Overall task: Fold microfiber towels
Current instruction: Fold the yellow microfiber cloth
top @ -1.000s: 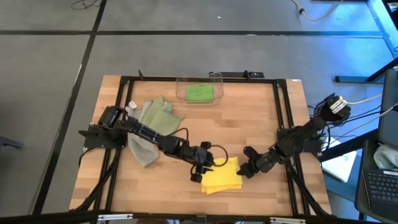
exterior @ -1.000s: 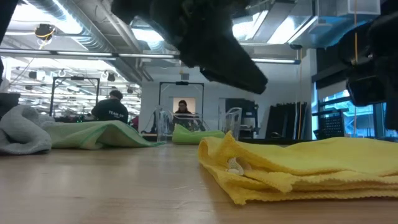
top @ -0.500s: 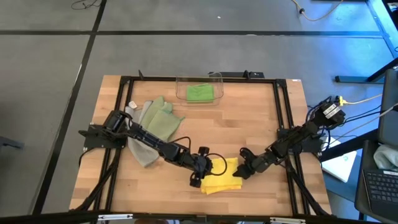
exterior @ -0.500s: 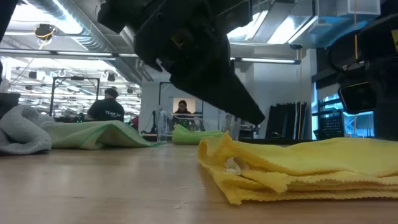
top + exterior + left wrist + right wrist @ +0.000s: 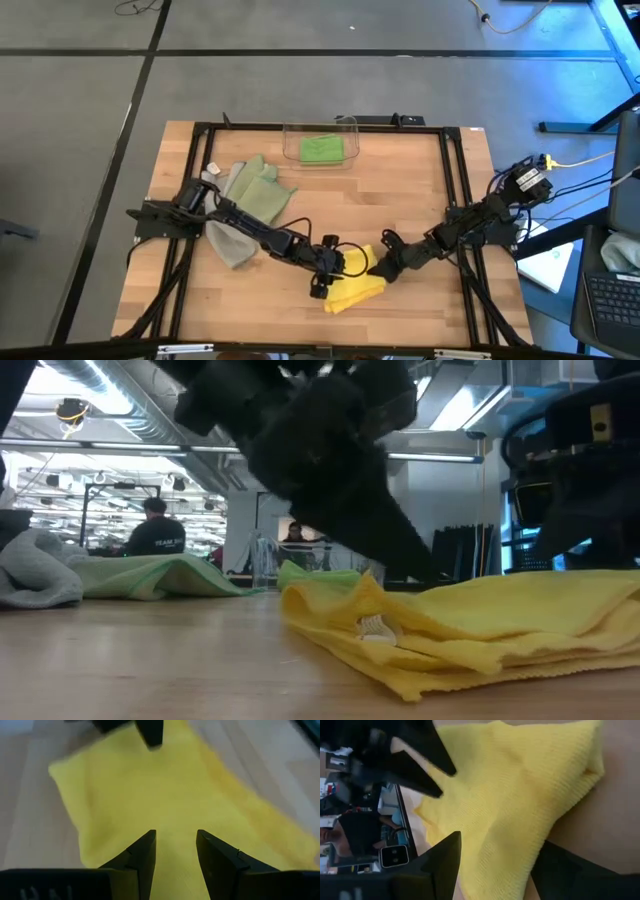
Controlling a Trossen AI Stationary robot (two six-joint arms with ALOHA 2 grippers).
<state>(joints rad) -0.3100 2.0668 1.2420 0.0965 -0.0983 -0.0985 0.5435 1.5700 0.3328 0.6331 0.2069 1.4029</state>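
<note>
Yellow towel (image 5: 355,288) lies folded and rumpled near the middle of the desk's (image 5: 400,200) front edge, with both end effectors at it. The left end effector (image 5: 330,272) sits over the towel's left part; its wrist view shows its two fingers (image 5: 142,857) spread apart above the yellow cloth, nothing between them. The right end effector (image 5: 378,268) reaches in from the right side, and in its wrist view its fingers (image 5: 442,860) stand wide on either side of a raised fold of the yellow cloth; whether they pinch it cannot be told.

Toward the left edge, the pale sage green towel (image 5: 258,190) lies spread flat, and the grey towel (image 5: 230,242) lies crumpled just in front of it, partly under the left arm. Near the middle of the back edge stands a clear plastic bin (image 5: 320,145) holding the bright green towel (image 5: 322,150), folded.

In the low view, a person (image 5: 155,530) shows in the room beyond the desk.
</note>
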